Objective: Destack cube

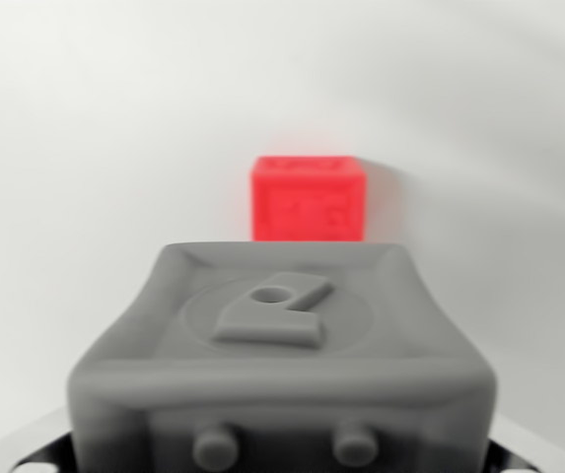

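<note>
A grey cube (280, 335) with a raised figure on its top face fills the lower half of the wrist view, very close to the camera and blurred. It sits between the jaws of my gripper (282, 448). Only dark metal slivers of the gripper show at the bottom corners, and the grey cube hides the fingertips. Beyond it, a smaller-looking red cube (309, 199) rests alone on the white surface, just right of centre. The grey cube is apart from the red cube and nearer to the camera.
A plain white surface (85, 148) spreads all around the red cube, with a soft shadow to the cube's right. No other object or edge is in view.
</note>
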You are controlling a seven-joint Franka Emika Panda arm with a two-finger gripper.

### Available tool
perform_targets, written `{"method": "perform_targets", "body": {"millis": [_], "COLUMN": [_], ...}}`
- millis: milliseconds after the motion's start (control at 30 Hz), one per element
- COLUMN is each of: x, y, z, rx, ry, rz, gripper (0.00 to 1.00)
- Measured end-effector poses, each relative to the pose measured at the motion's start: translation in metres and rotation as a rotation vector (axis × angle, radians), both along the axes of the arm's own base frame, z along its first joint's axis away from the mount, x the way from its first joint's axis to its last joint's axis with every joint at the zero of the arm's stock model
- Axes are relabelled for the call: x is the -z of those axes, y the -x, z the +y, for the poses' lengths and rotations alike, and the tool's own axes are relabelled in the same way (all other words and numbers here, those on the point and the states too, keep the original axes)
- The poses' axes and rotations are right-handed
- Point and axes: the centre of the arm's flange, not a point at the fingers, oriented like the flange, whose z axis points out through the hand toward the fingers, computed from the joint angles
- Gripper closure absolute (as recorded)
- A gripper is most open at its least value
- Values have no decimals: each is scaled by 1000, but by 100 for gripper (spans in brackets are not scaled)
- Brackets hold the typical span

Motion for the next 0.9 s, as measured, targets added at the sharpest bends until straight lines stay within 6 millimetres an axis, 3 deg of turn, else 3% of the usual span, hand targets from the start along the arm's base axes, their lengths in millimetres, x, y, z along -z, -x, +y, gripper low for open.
{"method": "perform_targets", "body": {"millis": [900], "x": [3], "y": [6], "z": [50], "rx": [117], "ry": [1], "rz": [1], "gripper": [100]}}
